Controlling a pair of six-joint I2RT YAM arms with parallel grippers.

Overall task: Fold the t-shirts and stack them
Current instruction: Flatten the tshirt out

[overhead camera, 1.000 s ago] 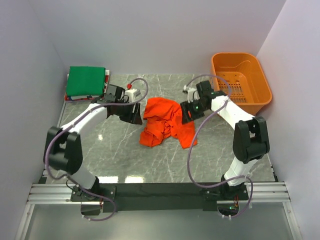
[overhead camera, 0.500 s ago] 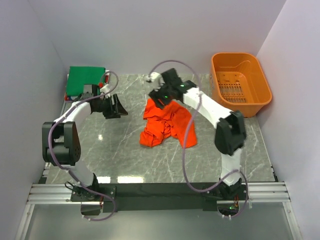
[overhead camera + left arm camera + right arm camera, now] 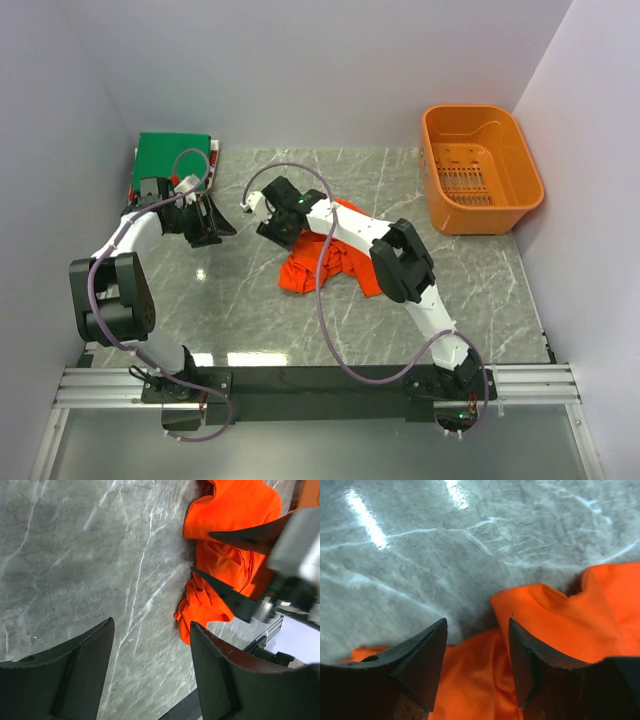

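Sizing up the cloth first: the orange-red shirt point(image 3: 303, 272) lies crumpled mid-worktop point(image 3: 250, 310), bunched and folded over itself, with sleeves and hem not readable in the heap. Expect it to be light and limp with no stiffness. It will drape and drag rather than slide as one piece, and any pinch lifts only the layer you catch. It's not fragile, so squeeze firmly. Your right claw point(image 3: 477, 655) reaches across to the shirt's far-left edge, jaws apart, nothing held. A rounded flap of cloth lies right under the gap, where it meets bare marble. That flap looks like a fair pinch point, a single edge rather than a wad, but you cannot tell whether it is collar, sleeve or hem. Your left claw point(image 3: 150, 667) hangs over bare marble to the left of the shirt, jaws wide, empty, apart from the cloth. You likely need both claws on two corners of one edge to spread it flat before folding; grabbing the middle lump would just lift a ball. The green folded shirt point(image 3: 172, 162) tops the stack in the far-left corner, probably your drop target. The orange basket point(image 3: 490, 212) sits far right; leave it.
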